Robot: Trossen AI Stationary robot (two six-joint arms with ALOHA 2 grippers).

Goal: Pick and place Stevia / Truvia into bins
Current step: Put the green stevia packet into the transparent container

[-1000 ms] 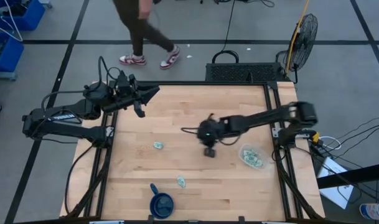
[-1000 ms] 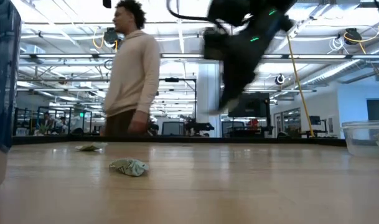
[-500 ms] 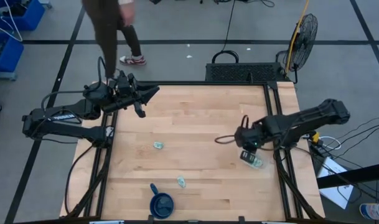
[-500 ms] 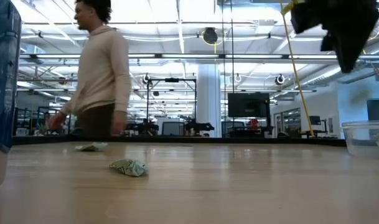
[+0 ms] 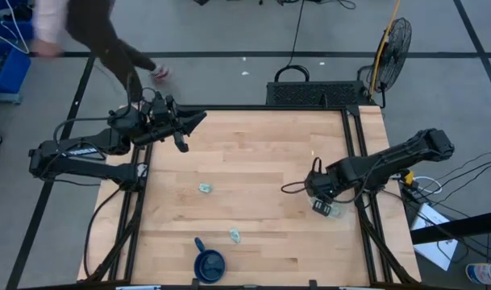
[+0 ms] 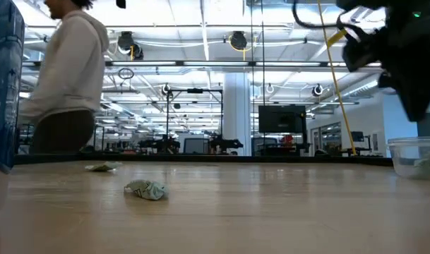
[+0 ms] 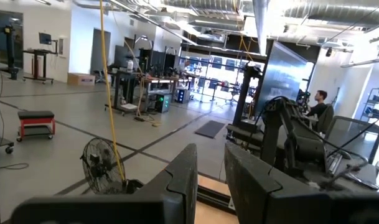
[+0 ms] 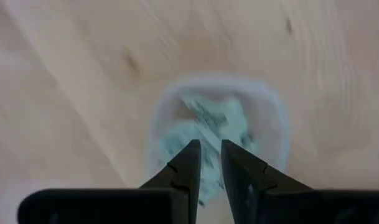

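My right gripper hangs over the clear plastic bin near the table's right edge, fingers pointing down and close together. The right wrist view shows the bin directly below, with several pale green sachets lying in it. One loose sachet lies flat on the wood left of the middle. Another sachet lies crumpled nearer the front edge, also in the low view. My left gripper waits raised over the far left corner, fingers close together. My right gripper comes from above, pointing down, with a pale strip of sachet showing between its fingertips. The sachet lies in the bin. The fingers do not pinch it.
A dark blue mug with a handle stands at the near edge, left of the middle. A person walks past beyond the table's far left corner. Bare wood spreads across the middle of the table.
My right gripper has swung from the table's middle toward the right edge and over the bin. The two loose sachets have stayed put. The person behind the table has walked toward the left.
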